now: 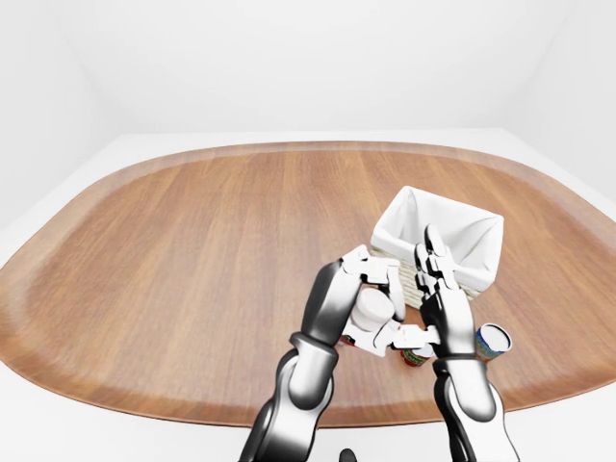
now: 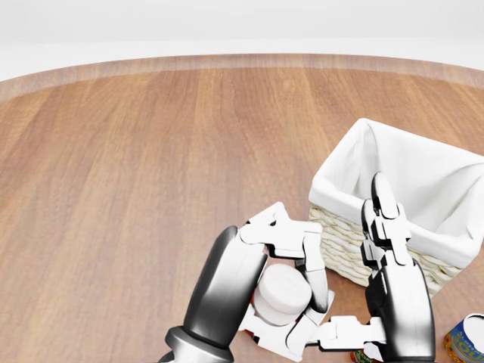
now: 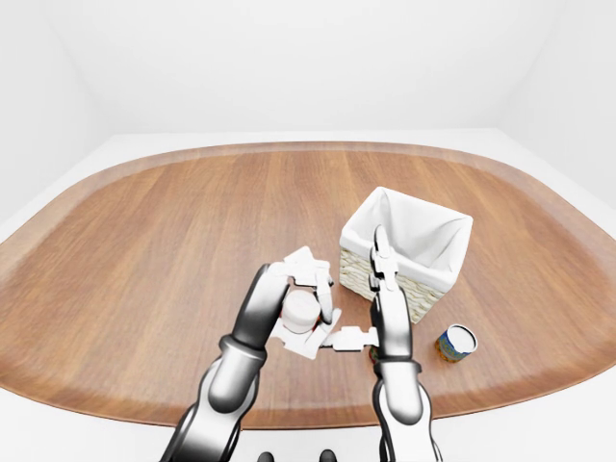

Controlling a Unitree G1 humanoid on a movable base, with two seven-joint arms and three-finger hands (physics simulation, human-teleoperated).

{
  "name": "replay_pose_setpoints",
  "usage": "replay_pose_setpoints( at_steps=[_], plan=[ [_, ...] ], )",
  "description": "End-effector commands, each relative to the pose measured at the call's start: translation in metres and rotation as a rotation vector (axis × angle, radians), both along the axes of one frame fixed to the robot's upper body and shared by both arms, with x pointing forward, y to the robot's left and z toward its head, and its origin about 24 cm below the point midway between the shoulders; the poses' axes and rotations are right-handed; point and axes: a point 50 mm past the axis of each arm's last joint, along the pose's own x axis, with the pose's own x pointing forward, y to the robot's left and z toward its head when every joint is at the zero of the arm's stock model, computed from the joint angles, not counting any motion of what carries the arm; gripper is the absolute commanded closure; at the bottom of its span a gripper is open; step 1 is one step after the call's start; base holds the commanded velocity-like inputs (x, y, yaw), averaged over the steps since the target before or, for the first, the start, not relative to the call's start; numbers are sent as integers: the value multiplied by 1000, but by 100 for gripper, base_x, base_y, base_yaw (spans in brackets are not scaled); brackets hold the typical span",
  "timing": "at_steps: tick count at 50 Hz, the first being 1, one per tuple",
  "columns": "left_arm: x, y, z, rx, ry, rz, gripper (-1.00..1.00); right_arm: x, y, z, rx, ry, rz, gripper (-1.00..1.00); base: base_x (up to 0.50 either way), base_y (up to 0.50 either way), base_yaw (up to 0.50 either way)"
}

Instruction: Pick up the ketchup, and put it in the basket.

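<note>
The left hand (image 2: 283, 291) was wrapped around the ketchup (image 2: 280, 293), its fingers (image 2: 281, 233) curled over the far side of the bottle's white cap and more white segments cupped beneath it. Only the round cap showed clearly; a sliver of red body peeked out below the wrist in the head view. The bottle sat near the table's near edge, just left of the basket (image 2: 340, 246) and not inside it.

The right hand (image 2: 382, 253) stood just right of the bottle, between it and the basket. Its fingers (image 2: 384, 204) pointed straight up and away, released, while its thumb (image 2: 344, 333) reached left and met the left hand's lower segments. It gripped nothing.

The basket was woven, lined with white cloth (image 1: 452, 231), and stood upright on the wooden table (image 1: 192, 250), right of centre. The right fingers overlapped its near corner in the views; whether they touched it I could not tell.

A small can (image 1: 492, 341) with a blue-and-yellow label lay near and right of the basket, beside the right forearm. Another small red-and-green item (image 1: 415, 356) showed beneath the right wrist, mostly hidden.
</note>
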Motion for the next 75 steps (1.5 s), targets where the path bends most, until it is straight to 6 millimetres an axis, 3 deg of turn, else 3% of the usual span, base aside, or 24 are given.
replay_pose_setpoints(
  at_steps=[1, 19, 33, 34, 35, 36, 37, 38, 65, 75],
  plan=[
    [-12, -16, 8, -64, -13, -65, 89, -2, 0, 1, 0, -6, -1, -100, 0, 0, 0],
    [-37, -36, 25, -120, -80, -159, 90, -3, 0, 3, -4, -12, 0, -100, 0, 0, 0],
    [-38, -39, 22, -123, -64, -168, 89, -5, 0, 4, -11, -27, -5, -100, 0, 0, 0],
    [-38, -40, 21, -122, -61, -167, 87, -6, 0, 4, -10, -31, 5, 0, 0, 0, 0],
    [-37, -39, 21, -122, -59, -166, 84, -7, -1, 5, -7, -41, -2, 68, 0, 0, 0],
    [-37, -39, 21, -123, -59, -165, 72, -7, -1, 5, -8, -45, -3, 100, 0, 0, 0],
    [-36, -39, 22, -125, -61, -163, -69, -7, -1, 5, -13, -47, -10, 100, 0, 0, 0],
    [-36, -39, 22, -123, -64, -163, -100, -7, -2, 6, -7, -49, -9, 100, 0, 0, 0],
    [-33, -27, 20, -117, -63, -127, -100, -5, 1, 3, -23, -45, -2, 100, 0, 0, 0],
    [-35, 22, 23, -118, -93, -16, -100, -5, 0, 3, -25, -46, -9, 100, 0, 0, 0]
  ],
)
